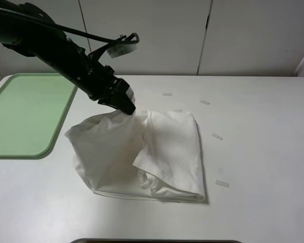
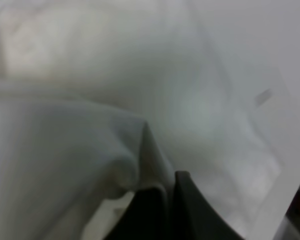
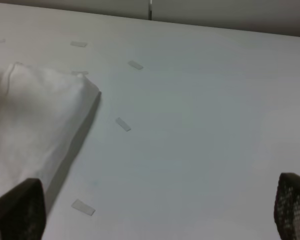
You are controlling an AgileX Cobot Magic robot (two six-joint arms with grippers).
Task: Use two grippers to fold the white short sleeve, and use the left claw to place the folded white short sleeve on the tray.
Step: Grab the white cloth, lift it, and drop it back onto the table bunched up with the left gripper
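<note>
Your left claw [image 1: 122,101] pinches the shirt [image 1: 162,152] at its far edge, jaws pressed on cloth; it lies only partly folded on the bench beside the tray [image 1: 20,116]; lift high so nothing drags; the right gripper [image 3: 155,210] hangs spread, empty.

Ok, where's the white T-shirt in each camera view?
Exterior high: white T-shirt mid-table, right of the tray, pinched by the left tool.
Left wrist: fills most of the picture, blurred.
Right wrist: one folded corner.
Shared landmark: tape strips beside it.
</note>
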